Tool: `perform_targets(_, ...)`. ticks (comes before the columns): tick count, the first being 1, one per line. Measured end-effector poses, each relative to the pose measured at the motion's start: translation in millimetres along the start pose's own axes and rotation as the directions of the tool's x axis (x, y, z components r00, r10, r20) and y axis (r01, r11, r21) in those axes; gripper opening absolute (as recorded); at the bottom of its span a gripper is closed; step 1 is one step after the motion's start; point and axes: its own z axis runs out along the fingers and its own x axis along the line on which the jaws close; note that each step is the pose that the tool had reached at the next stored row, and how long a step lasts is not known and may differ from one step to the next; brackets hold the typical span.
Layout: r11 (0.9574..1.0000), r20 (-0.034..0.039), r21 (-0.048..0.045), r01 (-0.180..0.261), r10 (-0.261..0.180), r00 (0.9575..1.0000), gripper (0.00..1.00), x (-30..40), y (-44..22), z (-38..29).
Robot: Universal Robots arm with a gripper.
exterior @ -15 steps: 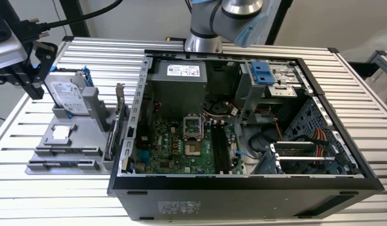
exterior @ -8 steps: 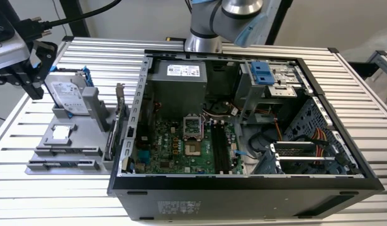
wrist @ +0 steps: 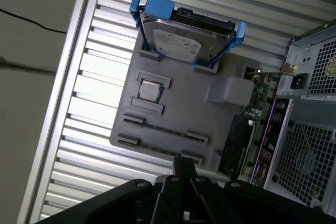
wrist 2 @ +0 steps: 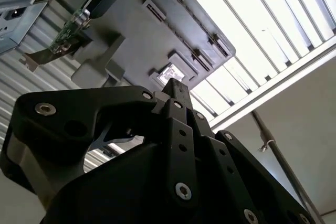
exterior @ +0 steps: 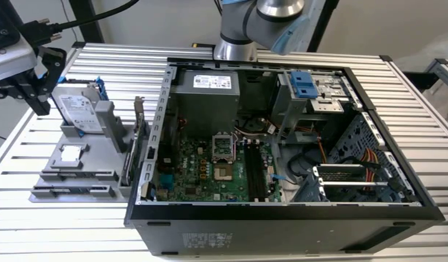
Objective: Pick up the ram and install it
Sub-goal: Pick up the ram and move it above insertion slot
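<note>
Two ram sticks (exterior: 72, 176) lie edge-up as thin dark strips in the slots of a grey parts holder (exterior: 100, 164) on the table, at the exterior view's left. In the first wrist view the ram (wrist: 164, 130) crosses the holder (wrist: 184, 103) near my fingertips. My gripper (exterior: 34, 101) hangs in the air above and behind the holder, beside the hard drive, touching nothing. Its black fingers (wrist: 184, 167) meet in one tip, shut and empty, as the second wrist view's gripper (wrist 2: 176, 88) also shows. The black motherboard slots (exterior: 256, 174) lie inside the open computer case (exterior: 282, 213).
The holder also carries a silver hard drive in a blue bracket (exterior: 79, 112), a small square chip (exterior: 72, 154) and an upright expansion card (exterior: 136, 142). The case's walls rise between holder and motherboard. The arm's base (exterior: 234, 49) stands behind the case. Slatted tabletop surrounds everything.
</note>
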Motion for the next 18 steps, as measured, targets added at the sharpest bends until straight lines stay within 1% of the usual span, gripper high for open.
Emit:
perform_targets(9, 0.999, -0.002, -0.0007, 0.044, -0.044, 0.999, 0.0, 0.0, 0.0, 0.0)
perform_targets(18, 0.9959, -0.0042, -0.0016, 0.09, -0.09, 0.9959, 0.0, 0.0, 0.0, 0.0)
